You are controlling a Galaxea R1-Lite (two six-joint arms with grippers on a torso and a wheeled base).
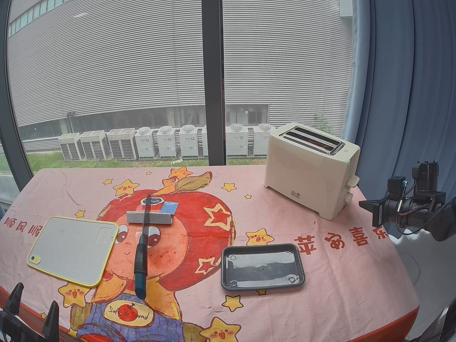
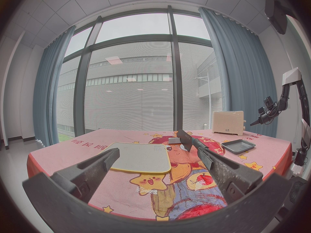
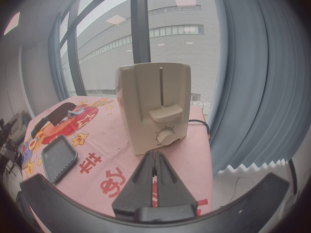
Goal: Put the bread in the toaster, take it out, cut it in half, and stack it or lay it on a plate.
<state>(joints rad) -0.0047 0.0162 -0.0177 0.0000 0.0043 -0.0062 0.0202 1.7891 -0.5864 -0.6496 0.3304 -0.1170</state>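
The toaster (image 1: pixel 311 167) stood at ten o'clock from the right claw (image 3: pixel 155 152), fingers together; plate (image 1: pixel 262 266) at eight. The left claw (image 2: pixel 158 152) gaped, board (image 1: pixel 71 249) at one.

The left tool (image 2: pixel 157 152) sits low with fingers spread wide, while the right tool (image 3: pixel 155 154) is held level, fingers pressed together.

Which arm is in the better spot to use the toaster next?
Probably the right. The right claw, shut, points at the toaster on the side with its lever, close by. The left claw is open near the cutting board, far from the toaster.
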